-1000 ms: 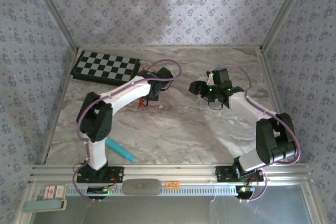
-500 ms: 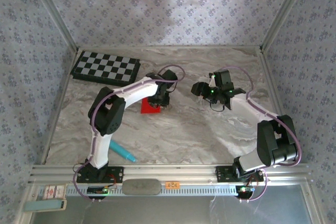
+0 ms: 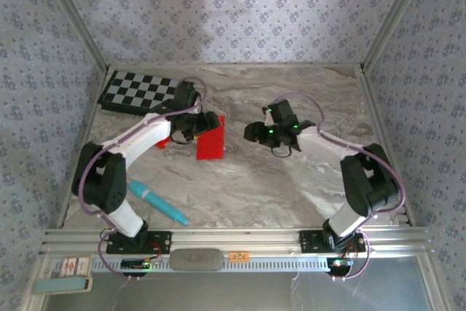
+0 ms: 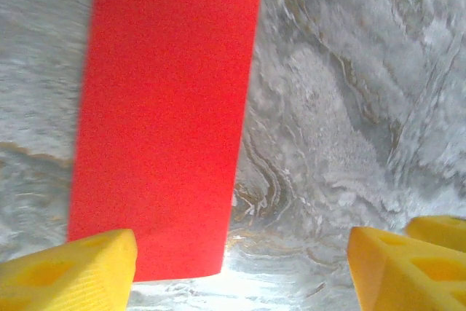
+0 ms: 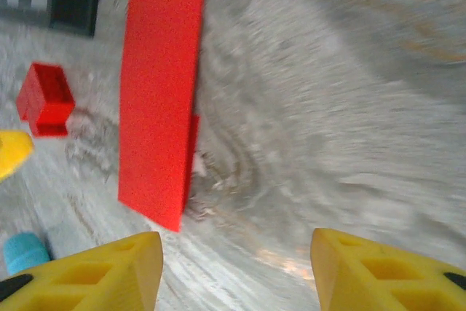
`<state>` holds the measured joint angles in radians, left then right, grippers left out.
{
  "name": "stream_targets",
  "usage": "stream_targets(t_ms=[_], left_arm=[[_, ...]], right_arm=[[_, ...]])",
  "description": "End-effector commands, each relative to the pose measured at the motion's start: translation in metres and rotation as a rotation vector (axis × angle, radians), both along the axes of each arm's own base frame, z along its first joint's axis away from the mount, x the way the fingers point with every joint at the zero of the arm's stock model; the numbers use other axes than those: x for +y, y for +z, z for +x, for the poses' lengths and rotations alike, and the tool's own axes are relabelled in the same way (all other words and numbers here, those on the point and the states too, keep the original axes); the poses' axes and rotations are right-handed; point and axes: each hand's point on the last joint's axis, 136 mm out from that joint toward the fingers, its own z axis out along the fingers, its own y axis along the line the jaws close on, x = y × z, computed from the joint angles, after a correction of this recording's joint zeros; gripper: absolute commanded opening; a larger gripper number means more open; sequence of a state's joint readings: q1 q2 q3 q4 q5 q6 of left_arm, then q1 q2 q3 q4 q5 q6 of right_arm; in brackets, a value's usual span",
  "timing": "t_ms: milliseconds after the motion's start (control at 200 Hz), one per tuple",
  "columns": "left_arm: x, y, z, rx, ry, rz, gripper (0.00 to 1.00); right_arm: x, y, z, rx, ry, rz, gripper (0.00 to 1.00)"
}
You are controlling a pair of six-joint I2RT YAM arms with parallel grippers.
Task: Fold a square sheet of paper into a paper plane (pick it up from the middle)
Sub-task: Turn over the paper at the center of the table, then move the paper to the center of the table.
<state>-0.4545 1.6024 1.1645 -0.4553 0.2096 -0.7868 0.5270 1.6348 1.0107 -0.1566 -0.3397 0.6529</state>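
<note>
Moved since a second ago: the left arm has swung its elbow out toward 9 o'clock. The left fingers (image 3: 200, 124) still hang over the edge of the sheet of paper (image 3: 211, 138), which now lies mostly uncovered. The right fingers (image 3: 253, 132) have reached in closer.
Paper now: folded to a narrow red rectangle, flat on the counter (image 3: 291, 180) near its middle, at 5 o'clock from the chequered board (image 3: 138, 91).
State, left fingers: spread wide, holding nothing, at the paper's 10 o'clock.
State, right fingers: spread wide, empty, near the paper's 3 o'clock.
Step in hand: probably between folds, since the half-fold is made but no pointed nose shows yet.
Next move: likely needs one arm to pin the strip while the other lifts a corner toward the centre crease.
Right wrist view adds: a lower layer peeking out along the paper's long edge, with the red scrap (image 5: 44, 100) and the teal pen (image 5: 22, 253) beyond it.
Left wrist view adds: the plain top face of the paper. One yellow finger overlaps its near corner, but they do not touch.
</note>
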Motion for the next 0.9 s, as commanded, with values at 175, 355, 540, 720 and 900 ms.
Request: stream_targets(t_ms=[175,355,540,720,900], left_arm=[[0.061,-0.007,-0.013,0.004,0.199,-0.03,0.91],[0.076,-0.013,-0.02,0.015,0.242,-0.039,0.93],[0.077,-0.021,-0.022,0.035,0.242,-0.048,0.93],[0.073,-0.025,-0.023,0.053,0.222,-0.063,0.93],[0.062,-0.029,-0.024,0.068,0.166,-0.104,0.91]], right_arm=[[0.083,-0.021,0.003,0.041,0.158,-0.044,0.52],[0.107,-0.049,0.001,0.123,0.202,-0.089,0.5],[0.115,-0.07,-0.009,0.162,0.286,-0.137,0.49],[0.095,-0.087,-0.025,0.195,0.361,-0.246,0.49],[0.048,-0.1,-0.051,0.23,0.527,-0.439,0.46]])
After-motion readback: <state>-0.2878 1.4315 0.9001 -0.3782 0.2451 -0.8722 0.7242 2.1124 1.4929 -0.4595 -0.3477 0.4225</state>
